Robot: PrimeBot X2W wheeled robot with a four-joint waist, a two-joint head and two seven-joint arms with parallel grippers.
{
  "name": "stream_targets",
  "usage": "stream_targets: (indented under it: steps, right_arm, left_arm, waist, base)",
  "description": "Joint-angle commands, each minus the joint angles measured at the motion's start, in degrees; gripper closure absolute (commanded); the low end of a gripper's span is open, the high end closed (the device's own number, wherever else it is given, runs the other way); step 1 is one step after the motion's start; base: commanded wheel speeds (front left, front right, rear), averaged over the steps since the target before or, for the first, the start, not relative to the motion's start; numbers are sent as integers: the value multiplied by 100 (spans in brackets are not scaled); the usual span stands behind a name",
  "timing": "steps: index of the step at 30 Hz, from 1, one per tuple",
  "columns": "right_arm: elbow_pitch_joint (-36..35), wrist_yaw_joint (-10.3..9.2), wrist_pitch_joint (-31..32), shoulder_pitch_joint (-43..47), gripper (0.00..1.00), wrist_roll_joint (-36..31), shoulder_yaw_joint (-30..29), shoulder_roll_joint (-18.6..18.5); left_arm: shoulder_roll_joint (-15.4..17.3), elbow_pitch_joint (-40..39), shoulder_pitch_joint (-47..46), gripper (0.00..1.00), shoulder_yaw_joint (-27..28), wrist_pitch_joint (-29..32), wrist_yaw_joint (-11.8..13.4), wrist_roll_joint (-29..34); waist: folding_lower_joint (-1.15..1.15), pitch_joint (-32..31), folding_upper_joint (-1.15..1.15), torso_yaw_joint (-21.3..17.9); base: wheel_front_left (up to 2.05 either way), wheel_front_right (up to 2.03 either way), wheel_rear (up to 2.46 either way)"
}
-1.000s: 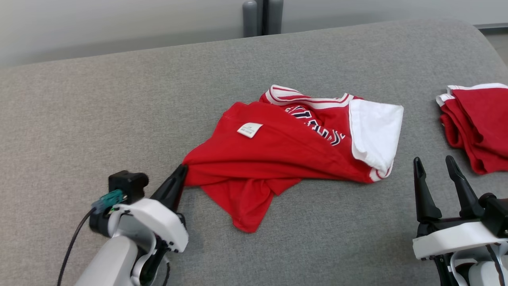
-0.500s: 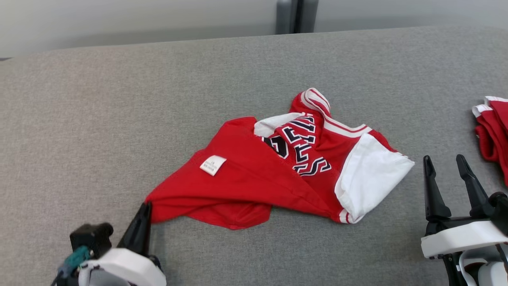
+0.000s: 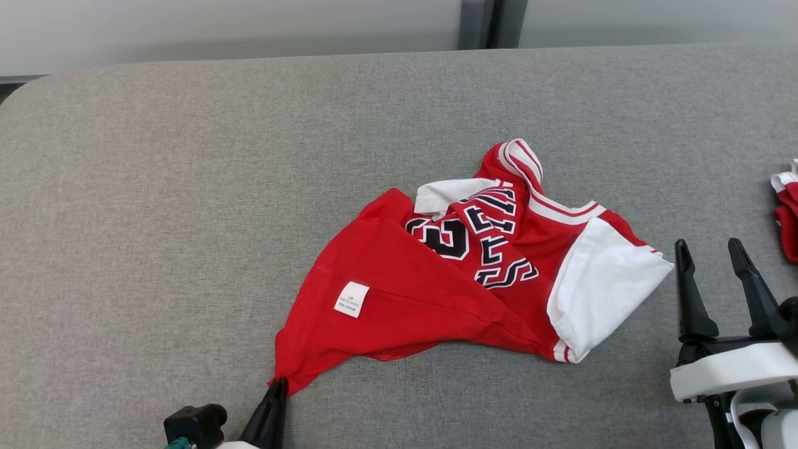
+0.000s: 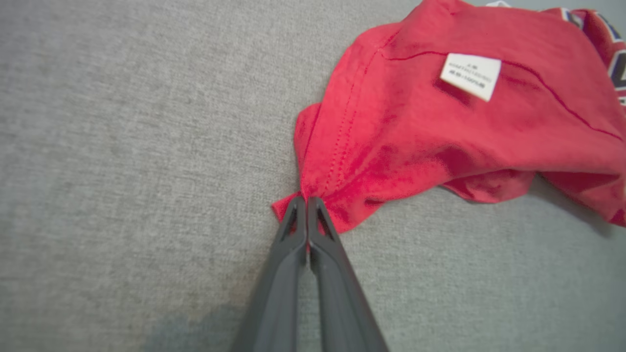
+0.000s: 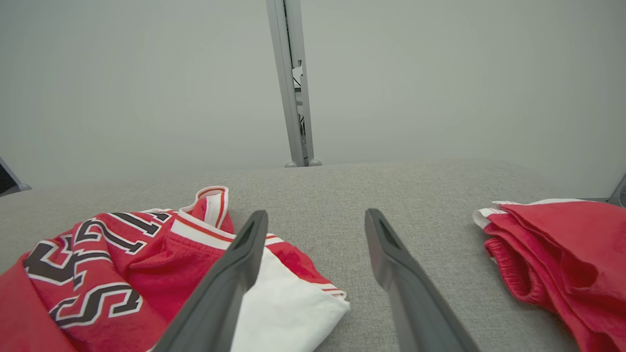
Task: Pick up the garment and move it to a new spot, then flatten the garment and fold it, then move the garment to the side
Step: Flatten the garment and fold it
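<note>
Left gripper [image 4: 306, 199], fingers pinching the shirt [image 3: 405, 293] by its hem, has dragged it across the counter [image 3: 156, 187], so the move is underway; right gripper [image 3: 708, 246] waits, fingers apart.

We note a grey fabric table [image 3: 187, 156]; on it lie a crumpled red jersey [image 3: 399, 299], mid-table, and red clothes [image 5: 562, 254] at its right.

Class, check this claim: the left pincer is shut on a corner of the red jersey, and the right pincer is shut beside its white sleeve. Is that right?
No: the right pincer is open, as the right wrist view shows. It is beside the sleeve, and the left pincer is shut on the jersey's corner.
</note>
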Motion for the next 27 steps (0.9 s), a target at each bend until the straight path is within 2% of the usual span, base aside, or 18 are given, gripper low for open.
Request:
stream_targets:
  steps: [1,2,3,9,18,27]
  right_arm:
    - [-42,1,27,36,0,-44,-22,-30]
    - [-51,1,45,38,0,-46,-33,-30]
    - [-56,1,58,40,0,-49,-40,-30]
    - [-69,1,105,56,0,-92,-12,-30]
    - [-29,1,178,190,0,-159,126,-30]
    - [-114,1,335,424,0,-228,225,-29]
  left_arm:
    - [-9,176,13,100,-24,-26,7,1]
    - [-35,164,-37,73,28,-150,9,-4]
    - [-31,148,-102,0,70,-257,34,35]
    - [51,-49,-480,0,157,-681,17,326]
    - [202,-437,-1074,0,464,-888,222,918]
    - [436,-607,-797,0,586,-867,386,1145]
  waist:
    - [0,-8,0,25]
    - [0,-11,0,41]
    - [0,-19,0,54]
    - [0,-154,0,68]
    - [0,-526,0,-58]
    - [0,-815,0,-148]
  base:
    - [0,0,0]
    - [0,0,0]
    - [0,0,0]
    - [0,0,0]
    - [0,0,0]
    - [0,0,0]
